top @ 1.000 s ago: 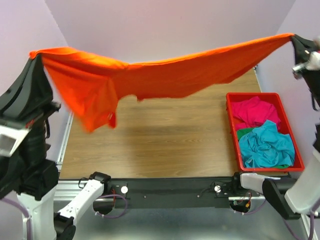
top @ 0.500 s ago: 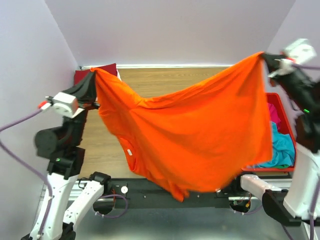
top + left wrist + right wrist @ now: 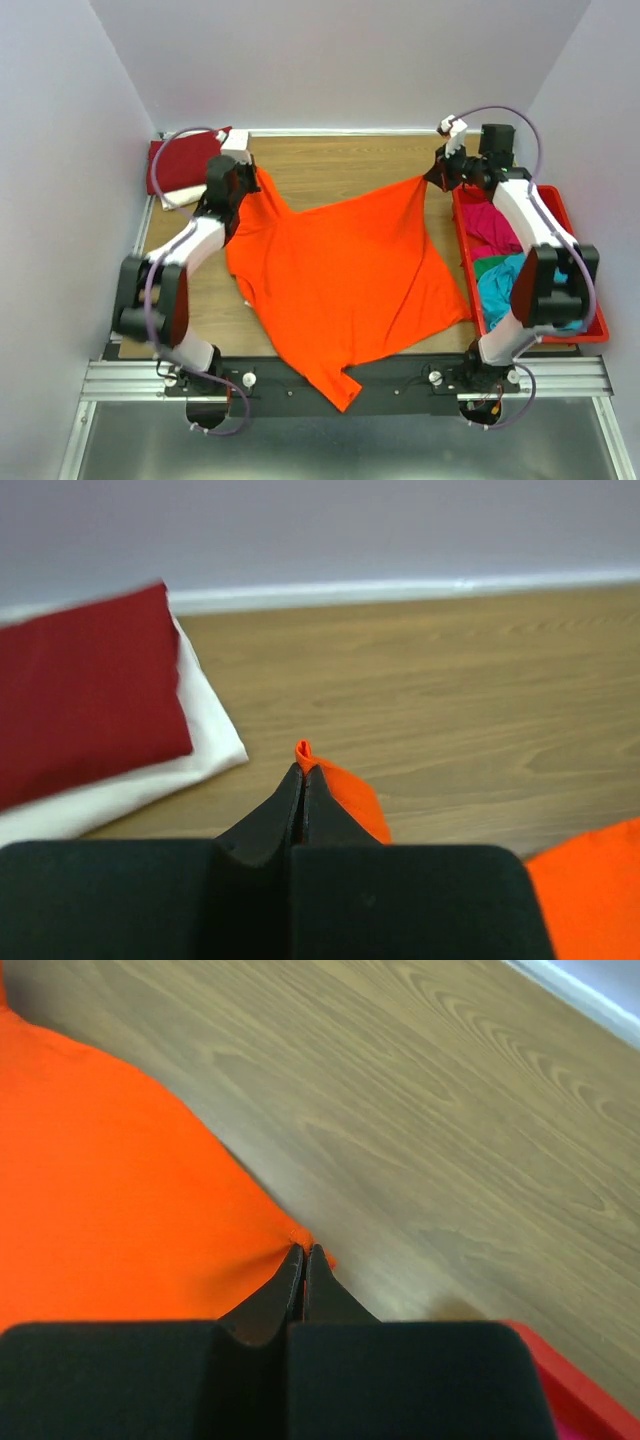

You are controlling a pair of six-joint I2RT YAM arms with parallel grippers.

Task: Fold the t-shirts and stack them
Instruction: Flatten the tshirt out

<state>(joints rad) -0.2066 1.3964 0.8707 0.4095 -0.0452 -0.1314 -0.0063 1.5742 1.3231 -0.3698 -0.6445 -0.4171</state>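
Both sets of jaws are pressed tight together here. The left gripper (image 3: 303,771) is pinching a corner of the orange shirt (image 3: 340,280), with a tiny nub of cloth poking out past the tips. The right gripper (image 3: 303,1253) is pinching the other far corner.

The shirt hangs spread out above the table (image 3: 340,160), its far edge sagging between the two grips and its near end hanging over the front rail. The dark red shirt (image 3: 90,705) sits folded on the white one (image 3: 120,790) in the far left corner. The pink (image 3: 490,225) and teal (image 3: 495,285) shirts are bunched in the tray (image 3: 590,300), partly hidden behind my right arm.
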